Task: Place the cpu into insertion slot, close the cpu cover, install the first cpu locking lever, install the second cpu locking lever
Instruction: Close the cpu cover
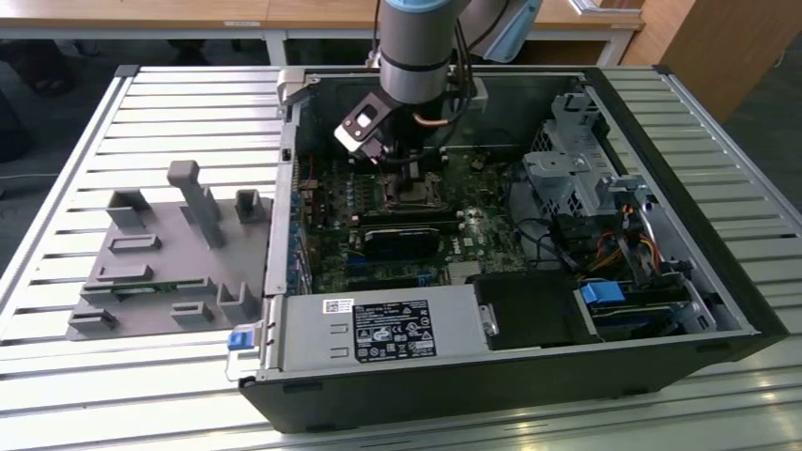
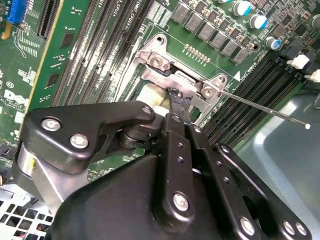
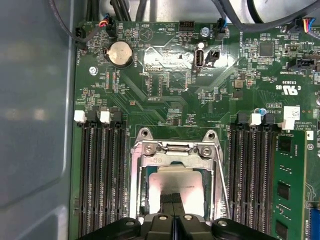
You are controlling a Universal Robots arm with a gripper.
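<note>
Black knuckles of the hand (image 3: 172, 196) sit closest to me. Its fingertips (image 3: 167, 200) are pressed together, holding nothing, and seem to touch the cpu (image 3: 175, 181). That chip lies seated in the insertion slot (image 1: 411, 194), with the cpu cover (image 3: 174, 148) down around it. One locking lever (image 2: 260, 108) stands free, so I judge we're finishing the cover step. Any move calls for a clean vertical path: memory slots (image 3: 97, 170) flank both sides and the case wall (image 3: 35, 125) is near.

Silvery square cpu (image 3: 172, 177) seated in the insertion slot (image 1: 410, 194) on green board, grey metal cpu cover (image 3: 155, 150) framing it, chip visible through window, thin locking lever (image 2: 265, 110) angled away from cover.
</note>
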